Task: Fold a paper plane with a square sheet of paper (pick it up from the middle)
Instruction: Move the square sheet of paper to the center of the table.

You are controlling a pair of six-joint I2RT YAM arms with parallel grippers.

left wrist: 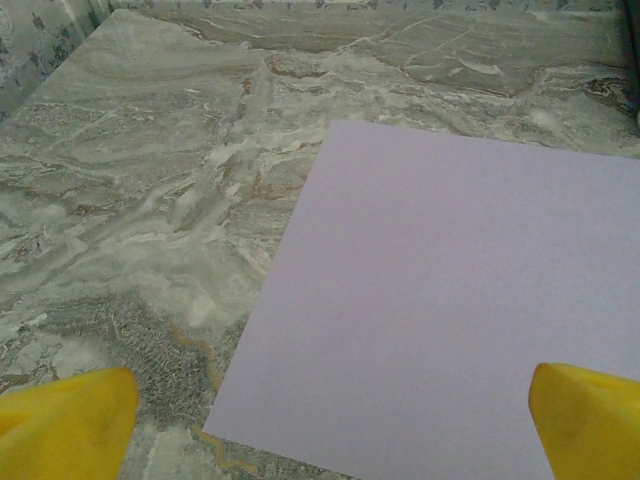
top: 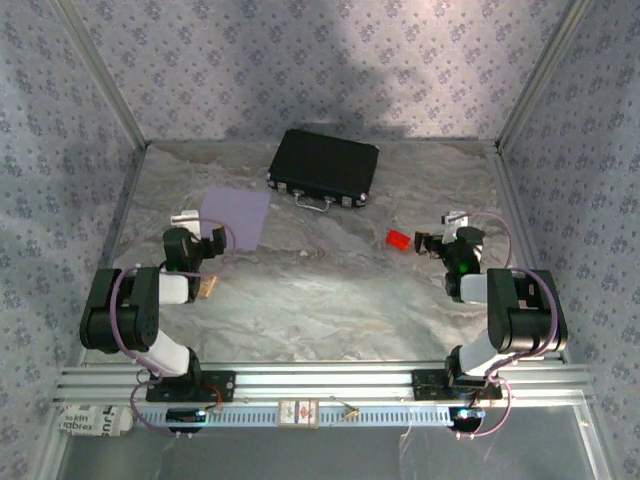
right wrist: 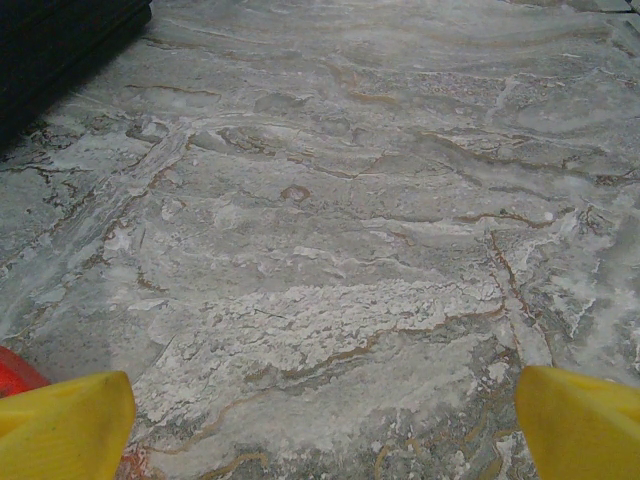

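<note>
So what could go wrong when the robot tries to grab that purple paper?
The square sheet of paper lies flat on the table, so the open left gripper might push or crumple it. That gripper sits near the sheet's edge, not its middle, so it may pinch a corner. The red block sits beside the right gripper and could get knocked.

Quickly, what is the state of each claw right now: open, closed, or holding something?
Left claw: open, holding nothing, near the paper.
Right claw: open, holding nothing.
</note>
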